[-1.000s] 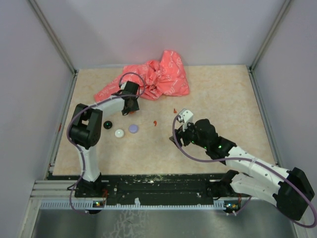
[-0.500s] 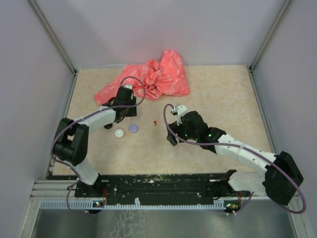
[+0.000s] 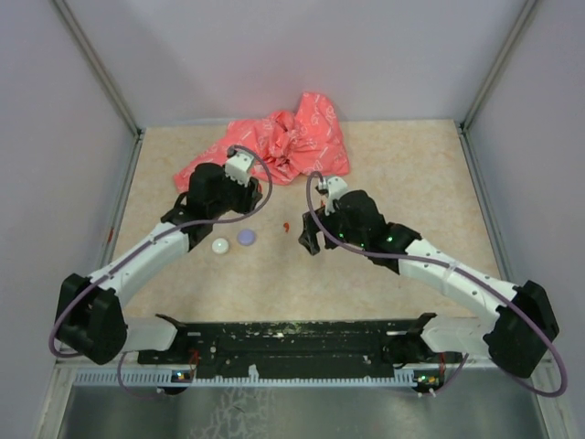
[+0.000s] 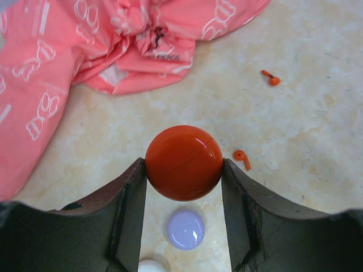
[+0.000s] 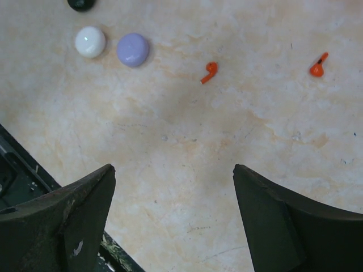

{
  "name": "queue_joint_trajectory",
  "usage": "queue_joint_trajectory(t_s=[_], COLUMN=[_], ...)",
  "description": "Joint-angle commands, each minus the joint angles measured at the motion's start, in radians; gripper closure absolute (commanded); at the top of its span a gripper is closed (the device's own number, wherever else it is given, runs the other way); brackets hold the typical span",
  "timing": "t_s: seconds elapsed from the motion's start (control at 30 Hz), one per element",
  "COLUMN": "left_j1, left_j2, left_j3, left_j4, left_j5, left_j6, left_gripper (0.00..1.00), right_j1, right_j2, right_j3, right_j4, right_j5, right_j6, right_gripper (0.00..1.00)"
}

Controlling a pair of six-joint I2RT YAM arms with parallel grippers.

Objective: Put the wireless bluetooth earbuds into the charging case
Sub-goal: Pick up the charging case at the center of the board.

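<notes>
The charging case [image 4: 183, 163], a glossy red-orange round piece, hangs above the table with my left gripper [image 4: 183, 165] shut on its sides. In the top view that left gripper [image 3: 241, 203] sits just in front of the pink cloth, and the case is hidden there. One red earbud [image 4: 242, 157] lies just right of the case, another [image 4: 271, 78] farther off. My right gripper [image 5: 174, 170] stands open and empty over bare table, both earbuds [image 5: 210, 72] [image 5: 317, 66] ahead of it. From above, the right gripper [image 3: 309, 240] is just right of the nearer earbud [image 3: 286, 225].
A crumpled pink printed cloth [image 3: 283, 144] lies at the back. A lavender disc [image 3: 246, 237] and a white disc [image 3: 220, 245] rest below my left gripper. A black disc [image 5: 81, 4] lies beside them. The dark base rail [image 3: 292, 334] borders the near edge.
My right gripper has moved left toward the nearer earbud and its jaws have spread wider. My left arm has lifted, still holding the case near the cloth.
</notes>
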Motion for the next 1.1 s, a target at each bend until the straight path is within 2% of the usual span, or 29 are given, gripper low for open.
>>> queue_joint_trajectory(t_s=[0.0, 0.17, 0.37, 0.7, 1.07], left_j1=[-0.026, -0.059, -0.110, -0.177, -0.198], left_j2=[-0.075, -0.124, -0.155, -0.224, -0.259], left_j3=[-0.006, -0.024, -0.032, -0.083, -0.110], left_j4=[0.072, 0.130, 0.147, 0.158, 0.179], left_j5=[0.136, 0.216, 0.284, 0.303, 0.306], left_j6=[0.174, 0.287, 0.378, 0.438, 0.450], left_gripper=[0.90, 0.89, 0.88, 0.86, 0.85], right_j1=[-0.040, -0.110, -0.119, -0.120, -0.120], right_j2=[-0.039, 0.010, 0.055, 0.203, 0.312], right_j3=[0.136, 0.268, 0.391, 0.541, 0.604], right_j4=[0.012, -0.042, -0.063, -0.127, -0.128], right_j5=[-0.085, -0.199, -0.240, -0.340, -0.497], right_j6=[-0.009, 0.004, 0.009, 0.016, 0.041], right_gripper=[0.16, 0.18, 0.20, 0.26, 0.38])
